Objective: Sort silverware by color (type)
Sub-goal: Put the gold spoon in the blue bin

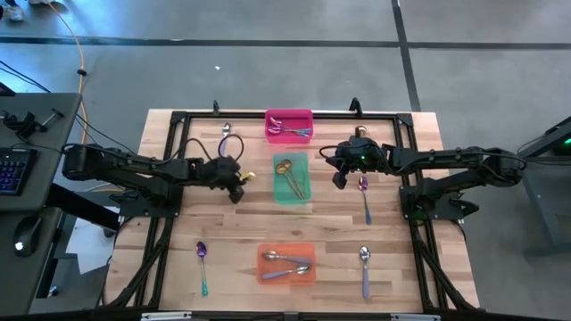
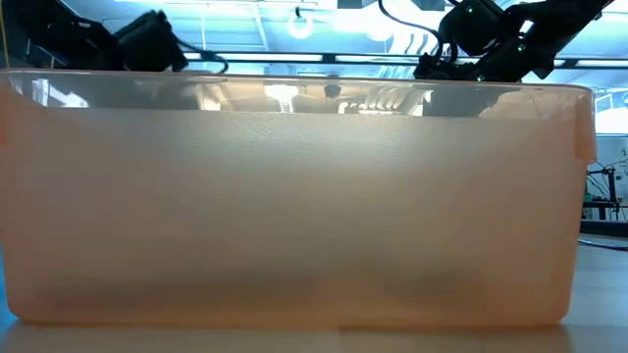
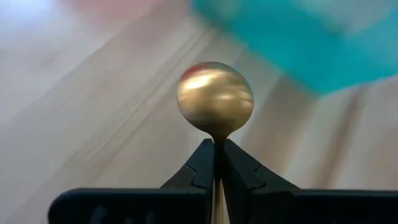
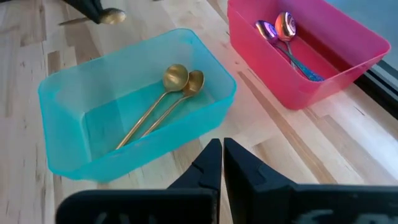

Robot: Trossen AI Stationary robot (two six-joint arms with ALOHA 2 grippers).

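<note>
My left gripper (image 1: 237,181) is shut on a gold spoon (image 3: 214,99), just left of the green bin (image 1: 291,178), which holds two gold spoons (image 4: 168,93). My right gripper (image 4: 222,163) is shut and empty, above the table right of the green bin, also seen in the high view (image 1: 341,176). The pink bin (image 1: 289,125) holds two spoons (image 4: 280,31) with iridescent bowls. The orange bin (image 1: 286,264) holds silver spoons. Loose spoons lie flat on the table: a purple one (image 1: 364,198), a purple one with a teal handle (image 1: 202,266), a silver one (image 1: 364,269) and one at the far left (image 1: 227,134). My left gripper pinches the gold spoon's neck (image 3: 215,138), just behind the bowl, between its two fingertips. The handle runs back along the gap between the fingers, and the bowl sticks out past their tips. The right wrist view shows the spoon (image 4: 111,17) lifted off the wood.
The three bins stand in a row down the table's middle. A black frame (image 1: 178,120) runs around the work area. In the low view the orange bin's wall (image 2: 294,216) fills the picture.
</note>
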